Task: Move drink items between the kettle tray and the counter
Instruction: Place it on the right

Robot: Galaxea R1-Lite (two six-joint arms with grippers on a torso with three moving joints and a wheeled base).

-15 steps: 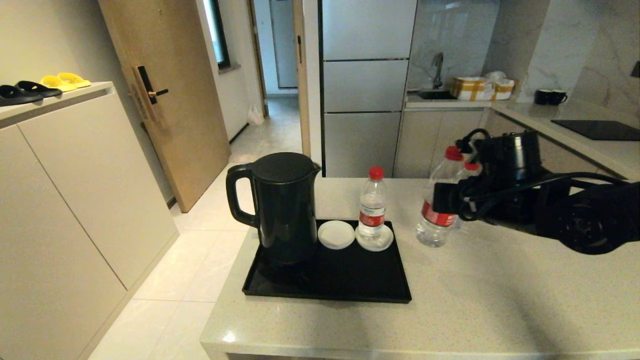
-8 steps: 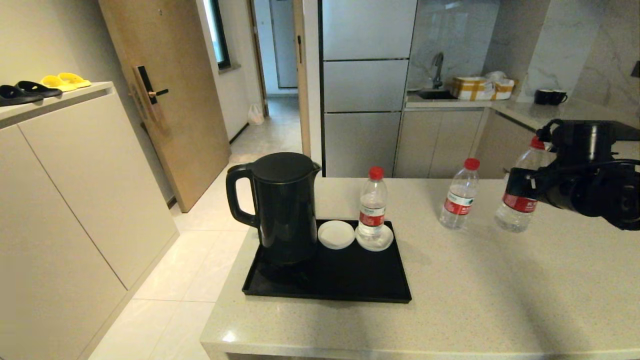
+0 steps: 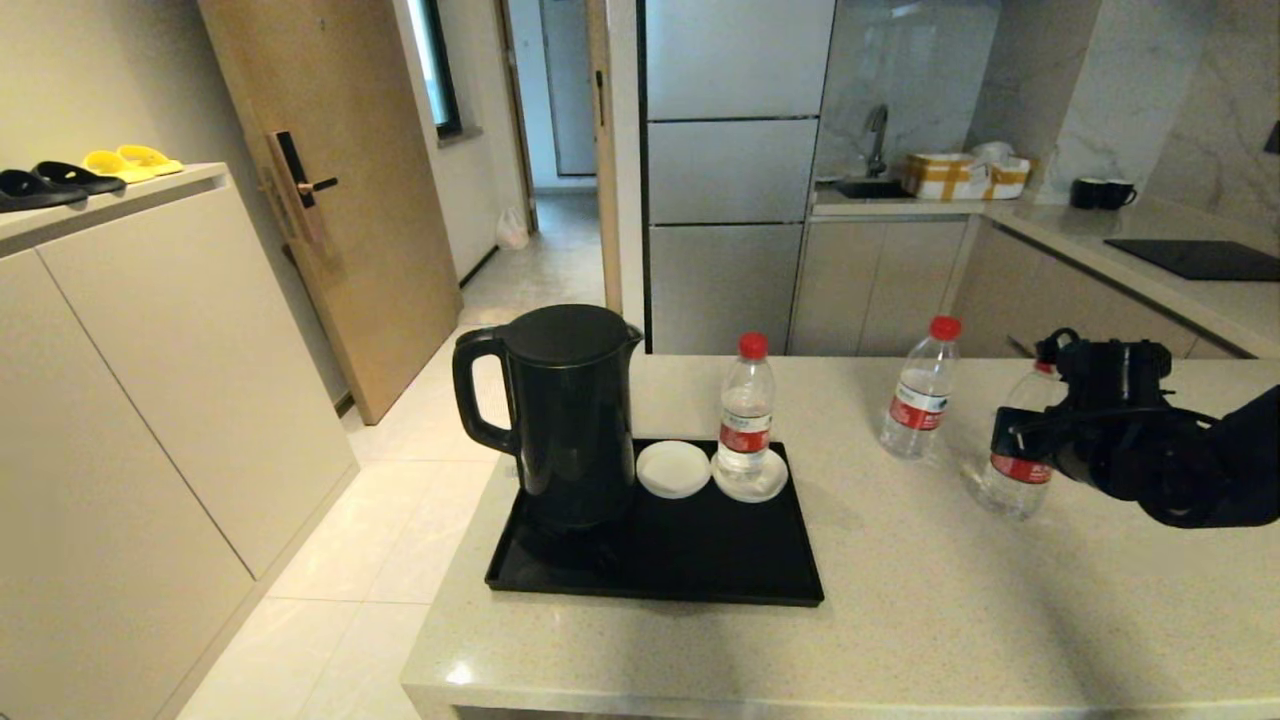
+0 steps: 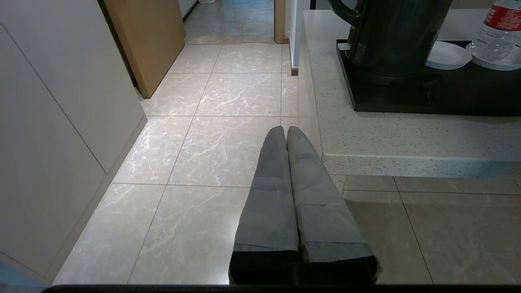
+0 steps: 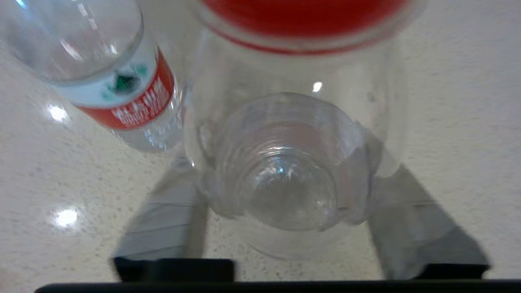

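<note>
On the black kettle tray (image 3: 655, 570) a red-capped water bottle (image 3: 745, 415) stands on a white saucer beside the black kettle (image 3: 565, 410). A second bottle (image 3: 920, 398) stands on the beige counter (image 3: 900, 620), right of the tray. Further right, my right gripper (image 3: 1012, 438) is shut on the third bottle (image 3: 1008, 492), holding it upright around its label, its base at or just above the counter. The right wrist view shows that held bottle (image 5: 285, 122) between my right gripper's (image 5: 281, 160) fingers (image 5: 167, 228), with the second bottle (image 5: 118, 81) beside it. My left gripper (image 4: 286, 129) is shut and empty, low over the floor beside the counter.
An empty white saucer (image 3: 673, 469) lies on the tray between kettle and bottle. A pale cabinet (image 3: 130, 330) with slippers stands at left, with tiled floor between it and the counter. A sink, mugs and a black cooktop (image 3: 1195, 258) are on the far counter.
My right gripper carried the third bottle rightward from near the tray, past the second bottle, then lowered it toward the counter. The left arm has not moved.
</note>
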